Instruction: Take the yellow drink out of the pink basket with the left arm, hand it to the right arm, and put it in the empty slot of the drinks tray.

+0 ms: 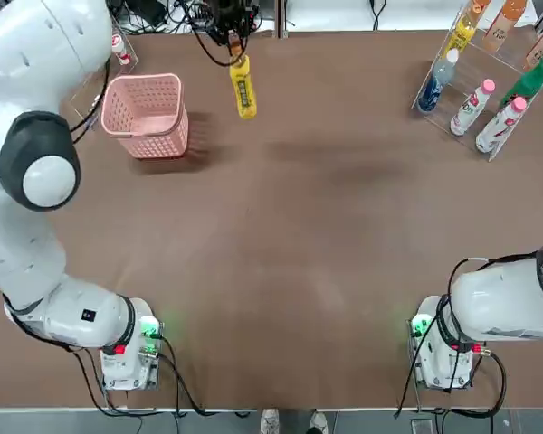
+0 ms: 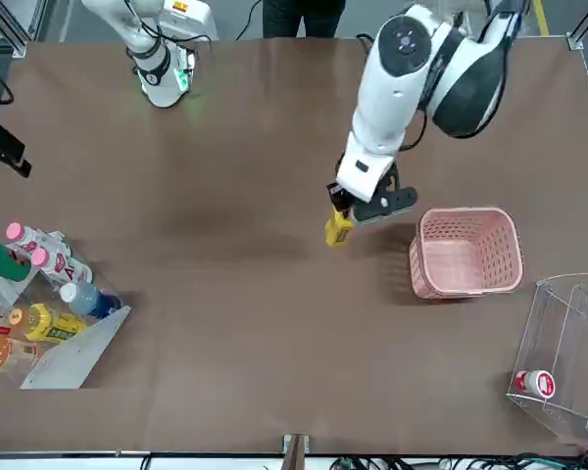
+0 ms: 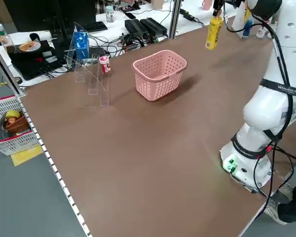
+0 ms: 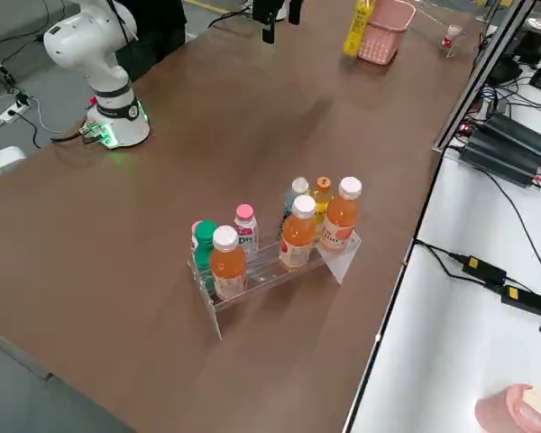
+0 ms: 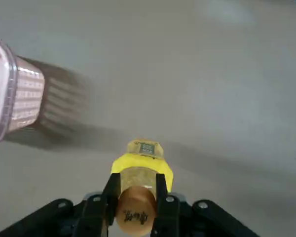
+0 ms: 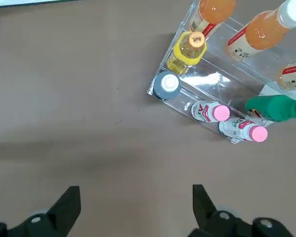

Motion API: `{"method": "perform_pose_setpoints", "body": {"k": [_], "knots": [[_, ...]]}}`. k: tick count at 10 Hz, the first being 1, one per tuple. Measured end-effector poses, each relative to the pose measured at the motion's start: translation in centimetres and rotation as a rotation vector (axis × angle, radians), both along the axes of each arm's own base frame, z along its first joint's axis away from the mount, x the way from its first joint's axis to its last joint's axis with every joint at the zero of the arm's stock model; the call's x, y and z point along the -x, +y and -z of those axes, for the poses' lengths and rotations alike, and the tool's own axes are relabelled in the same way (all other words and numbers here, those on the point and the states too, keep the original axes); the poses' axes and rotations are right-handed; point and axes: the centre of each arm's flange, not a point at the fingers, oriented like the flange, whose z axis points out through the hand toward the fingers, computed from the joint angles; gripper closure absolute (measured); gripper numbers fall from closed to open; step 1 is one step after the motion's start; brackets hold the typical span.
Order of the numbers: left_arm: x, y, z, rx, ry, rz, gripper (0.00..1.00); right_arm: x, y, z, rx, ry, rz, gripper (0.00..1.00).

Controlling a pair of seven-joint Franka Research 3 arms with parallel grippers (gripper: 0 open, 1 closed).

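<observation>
The yellow drink [image 1: 243, 88] [image 2: 339, 227] [image 3: 213, 32] hangs cap-up above the table, just to the right of the pink basket [image 1: 147, 113] [image 2: 467, 252] [image 3: 159, 74]. My left gripper [image 1: 234, 36] [image 5: 136, 197] is shut on the drink's [image 5: 142, 165] neck, below its orange-brown cap. The basket [image 5: 10, 94] looks empty. My right gripper [image 6: 135, 207] is open with nothing in it, high above the table near the drinks tray [image 1: 489, 81] [image 6: 212, 84] [image 4: 270, 266]. The tray holds several bottles. I cannot tell which lane is the empty slot.
A clear acrylic stand [image 2: 559, 362] [image 3: 96, 74] with a small red-and-white bottle stands at the far left corner. A broad stretch of brown table [image 1: 299, 235] lies between basket and tray. A person's shoes [image 1: 294, 420] show at the near edge.
</observation>
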Motion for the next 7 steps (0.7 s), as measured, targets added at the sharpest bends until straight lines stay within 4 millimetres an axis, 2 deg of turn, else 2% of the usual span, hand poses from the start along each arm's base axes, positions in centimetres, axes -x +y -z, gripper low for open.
{"method": "perform_pose_setpoints", "body": {"k": [3,7], "knots": [[0.0,-1.6,1.9,0.004,-0.001,0.016,0.67,0.0,0.0,0.0,0.000,0.000,0.000,0.00],[-1.7,-3.5,7.6,0.028,0.012,0.027,0.67,0.0,0.0,0.0,0.000,0.000,0.000,0.00]]}}
